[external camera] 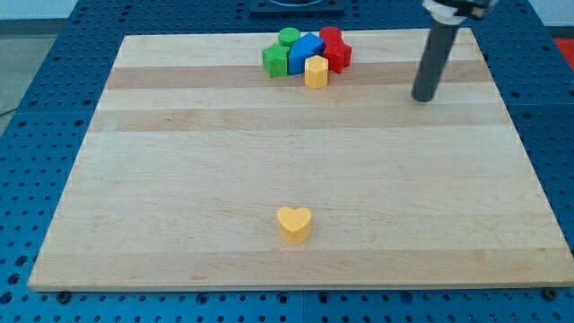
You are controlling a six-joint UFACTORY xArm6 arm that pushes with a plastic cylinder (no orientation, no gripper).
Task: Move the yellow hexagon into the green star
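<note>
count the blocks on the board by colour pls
green: 2, a star-like block and a round one behind it
blue: 1
red: 2, close together and
yellow: 2, a hexagon by the cluster and a heart alone near the view's bottom
total: 7
my tip sits right of the cluster, touching none.

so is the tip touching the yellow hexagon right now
No, my tip stands apart at the view's right of the yellow hexagon, with bare board between them.
</note>
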